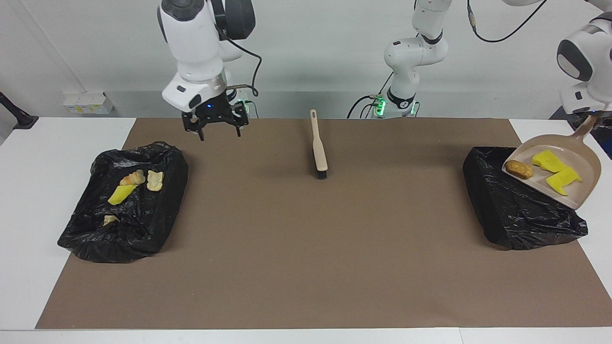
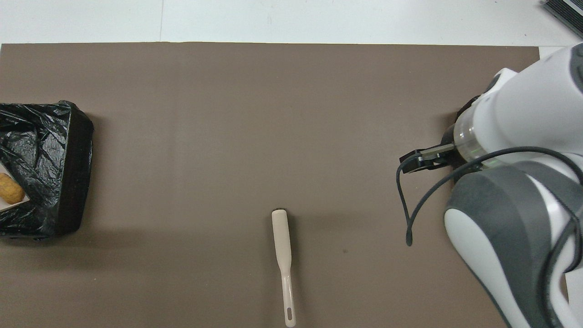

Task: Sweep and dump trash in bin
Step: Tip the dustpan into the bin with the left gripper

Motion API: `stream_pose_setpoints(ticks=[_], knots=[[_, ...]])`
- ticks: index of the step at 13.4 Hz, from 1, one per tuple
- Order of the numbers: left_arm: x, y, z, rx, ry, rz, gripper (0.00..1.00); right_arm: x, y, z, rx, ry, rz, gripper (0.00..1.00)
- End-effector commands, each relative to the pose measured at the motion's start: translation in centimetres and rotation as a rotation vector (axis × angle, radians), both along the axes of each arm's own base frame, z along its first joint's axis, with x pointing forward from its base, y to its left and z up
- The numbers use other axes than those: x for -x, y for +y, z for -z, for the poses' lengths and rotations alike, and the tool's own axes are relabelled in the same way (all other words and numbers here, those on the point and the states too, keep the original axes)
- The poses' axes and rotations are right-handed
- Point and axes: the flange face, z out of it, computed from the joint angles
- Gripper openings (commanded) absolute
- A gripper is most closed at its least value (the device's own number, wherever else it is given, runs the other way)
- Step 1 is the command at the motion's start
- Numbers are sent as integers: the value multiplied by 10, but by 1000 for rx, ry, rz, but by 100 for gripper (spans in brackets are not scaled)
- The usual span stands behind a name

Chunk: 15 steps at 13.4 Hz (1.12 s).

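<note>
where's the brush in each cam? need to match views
Facing view: the brush lies flat at the mat's middle near the robots' edge, handle toward the robots, bristles away.
Overhead view: the same brush sits at bottom centre, handle pointing toward the bottom edge.
Shared landmark: the black bin at the left arm's end, also seen overhead, with the brown bun over it.

My right fingers [image 1: 216, 128] hang spread wide, pointing down from a raised wrist; my left arm [image 1: 581, 62] reaches outward, fingers clamped tight.
</note>
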Motion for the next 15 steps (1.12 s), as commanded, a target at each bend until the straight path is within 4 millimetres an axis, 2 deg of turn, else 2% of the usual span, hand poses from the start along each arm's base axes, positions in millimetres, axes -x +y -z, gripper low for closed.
stream_pose_setpoints(ticks=[1, 4, 5, 6, 7, 8, 10, 11, 12, 13, 15], knots=[[-8, -21, -15, -116, 49, 79, 0, -8, -41, -5, 29, 8, 13, 100], [-14, -31, -21, -191, 88, 132, 0, -12, -92, -9, 11, 24, 64, 100], [-17, -37, -26, -225, 94, 156, 0, -13, -118, -9, 1, 27, 110, 100], [-21, -44, -34, -238, 87, 176, 0, -12, -134, -10, -9, 30, 135, 100], [-25, -50, -45, -245, 89, 202, 0, -11, -142, -16, -23, 29, 151, 100], [-29, -58, -59, -249, 76, 224, 0, -11, -144, -23, -35, 19, 160, 100], [-38, -94, -68, -243, 55, 268, 0, 2, -153, -37, -35, -3, 180, 100], [-41, -104, -72, -245, 46, 286, 0, 12, -153, -30, -37, 25, 193, 100], [-42, -106, -80, -244, 27, 289, 0, 17, -153, -27, -37, 13, 192, 100], [-43, -112, -89, -233, 3, 295, 0, 15, -153, -26, -38, 10, 190, 100], [-46, -130, -94, -115, -59, 300, 0, 13, -153, -27, -41, 3, 187, 100]])
